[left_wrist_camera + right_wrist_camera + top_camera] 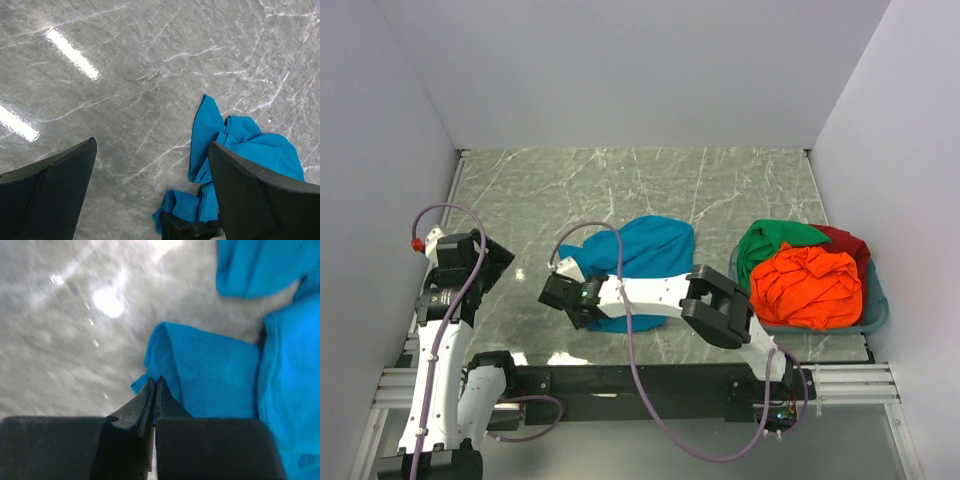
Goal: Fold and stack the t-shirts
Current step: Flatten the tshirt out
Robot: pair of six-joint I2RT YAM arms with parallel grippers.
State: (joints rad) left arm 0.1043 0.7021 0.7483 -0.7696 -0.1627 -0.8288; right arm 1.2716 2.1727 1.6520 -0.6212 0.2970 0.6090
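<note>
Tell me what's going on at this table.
The right gripper has its jaws shut on an edge of the crumpled teal-blue t-shirt, which lies on the marble table. The left gripper hangs open over bare table to the left and holds nothing. The orange t-shirt, green t-shirt and dark red t-shirt sit heaped in the basket on the right. Nothing is folded yet.

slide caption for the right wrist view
Right gripper pinching a fold of the teal-blue t-shirt on the marbled table.
</note>
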